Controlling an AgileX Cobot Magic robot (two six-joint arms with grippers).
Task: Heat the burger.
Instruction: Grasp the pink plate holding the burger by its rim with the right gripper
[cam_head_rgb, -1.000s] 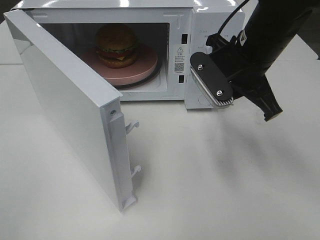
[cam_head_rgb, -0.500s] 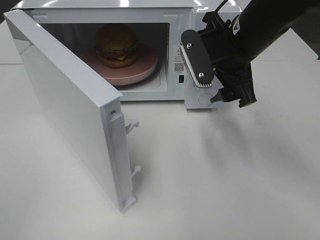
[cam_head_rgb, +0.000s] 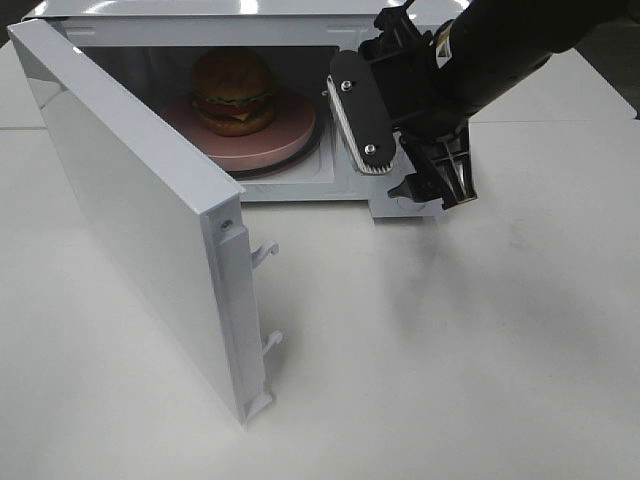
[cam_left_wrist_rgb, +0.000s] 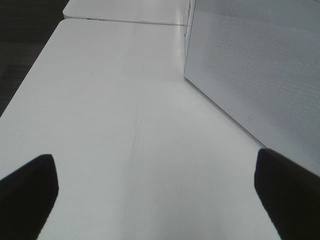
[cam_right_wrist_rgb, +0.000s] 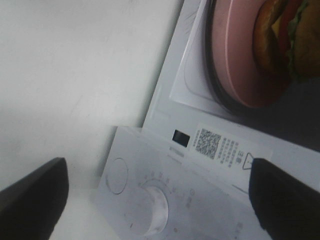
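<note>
The burger (cam_head_rgb: 233, 92) sits on a round pink plate (cam_head_rgb: 290, 135) inside the open white microwave (cam_head_rgb: 200, 10). In the right wrist view the burger (cam_right_wrist_rgb: 287, 40) and the plate (cam_right_wrist_rgb: 235, 65) show at the cavity's edge. My right gripper (cam_head_rgb: 400, 150) hovers just in front of the microwave's control panel, open, with nothing between its fingers; in its own view the right gripper (cam_right_wrist_rgb: 160, 200) frames the white dial (cam_right_wrist_rgb: 150, 205). My left gripper (cam_left_wrist_rgb: 157, 200) is open and empty over bare table beside the microwave's open door; the high view does not show it.
The microwave door (cam_head_rgb: 130, 210) stands swung wide to the left, its latch hooks (cam_head_rgb: 265, 255) pointing to the right. White table (cam_head_rgb: 450, 350) stretches in front of the oven. A warning label with a QR code (cam_right_wrist_rgb: 207, 142) sits beside the cavity.
My right gripper moved left and up, from right of the microwave to in front of its control panel. Burger, plate and door are unmoved.
</note>
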